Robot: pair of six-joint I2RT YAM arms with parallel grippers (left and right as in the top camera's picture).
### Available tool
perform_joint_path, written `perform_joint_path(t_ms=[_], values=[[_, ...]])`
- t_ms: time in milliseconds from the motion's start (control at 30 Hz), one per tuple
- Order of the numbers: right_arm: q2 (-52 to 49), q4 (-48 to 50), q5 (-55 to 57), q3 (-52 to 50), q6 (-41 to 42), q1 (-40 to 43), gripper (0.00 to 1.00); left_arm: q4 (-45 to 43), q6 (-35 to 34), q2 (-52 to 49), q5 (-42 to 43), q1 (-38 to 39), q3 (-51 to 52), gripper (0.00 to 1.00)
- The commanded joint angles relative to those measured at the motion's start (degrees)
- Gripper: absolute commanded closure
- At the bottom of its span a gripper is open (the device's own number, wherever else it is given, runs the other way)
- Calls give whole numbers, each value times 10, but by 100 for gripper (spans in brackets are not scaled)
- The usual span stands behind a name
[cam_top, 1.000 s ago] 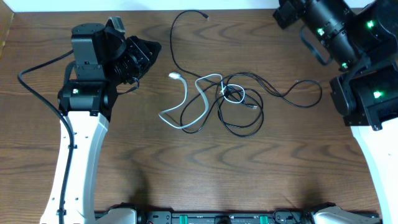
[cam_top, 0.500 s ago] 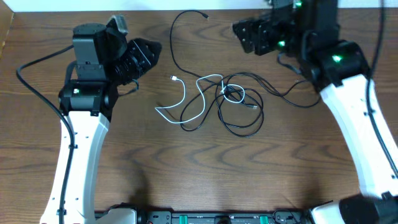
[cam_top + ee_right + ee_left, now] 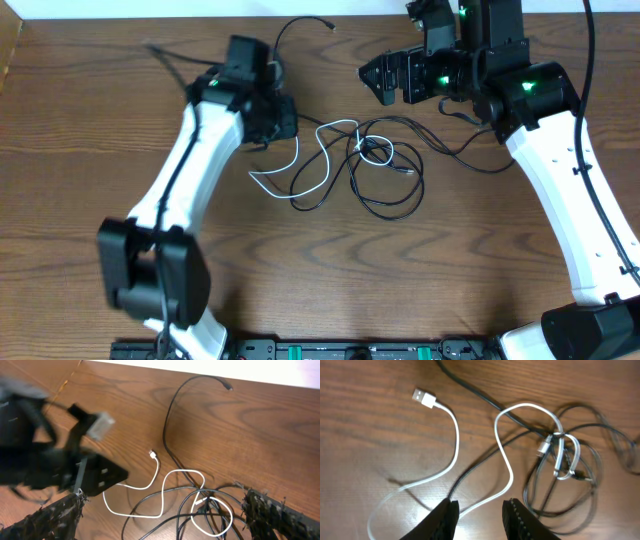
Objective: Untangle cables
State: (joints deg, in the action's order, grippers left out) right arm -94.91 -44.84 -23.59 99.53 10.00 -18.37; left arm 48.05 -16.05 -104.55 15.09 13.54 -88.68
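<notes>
The cables lie in a tangle (image 3: 378, 165) at mid-table. They are several thin black cords knotted with a white cord (image 3: 293, 158). One black cord runs up to a plug (image 3: 329, 22) at the far edge. My left gripper (image 3: 278, 128) hovers over the white cord's left part. It is open, and the white cord (image 3: 506, 460) passes under the gap between its fingers (image 3: 445, 519). The USB plug (image 3: 424, 398) lies free on the wood. My right gripper (image 3: 372, 85) hangs wide open high above and behind the tangle (image 3: 210, 507), holding nothing.
A black cord loops out to the right (image 3: 485, 158) under the right arm (image 3: 540, 130). The left arm (image 3: 190, 170) slants across the table's left half. The table's far edge (image 3: 200, 15) is close behind both grippers.
The left arm has swung right and out over the white cord, and its jaws have parted. The right arm came in from the far right corner to the tangle and opened wide.
</notes>
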Motion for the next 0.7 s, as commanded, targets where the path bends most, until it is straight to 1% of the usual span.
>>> perform_joint_path(t_ms=[0,33,167,267,300,367,500,667], values=[[9,-5,-9,5,-2,3,1,1,30,-49,-65,26,-41,61],[9,-9,-9,5,-2,3,1,-8,30,-65,-69,33,-41,56],[9,-32,-6,5,-4,3,1,-42,28,-111,-70,43,-41,56],[9,-40,-3,5,-9,3,1,-61,10,-139,-67,47,-41,56],[9,-41,-3,5,-9,3,1,-66,5,-146,-63,48,-41,56],[9,-42,-3,5,-9,3,1,-74,6,-159,-28,51,-41,56],[9,-42,-3,5,-14,3,1,-81,5,-167,10,54,-41,56],[9,-43,-3,5,-15,3,1,-86,5,-167,18,59,-41,56]])
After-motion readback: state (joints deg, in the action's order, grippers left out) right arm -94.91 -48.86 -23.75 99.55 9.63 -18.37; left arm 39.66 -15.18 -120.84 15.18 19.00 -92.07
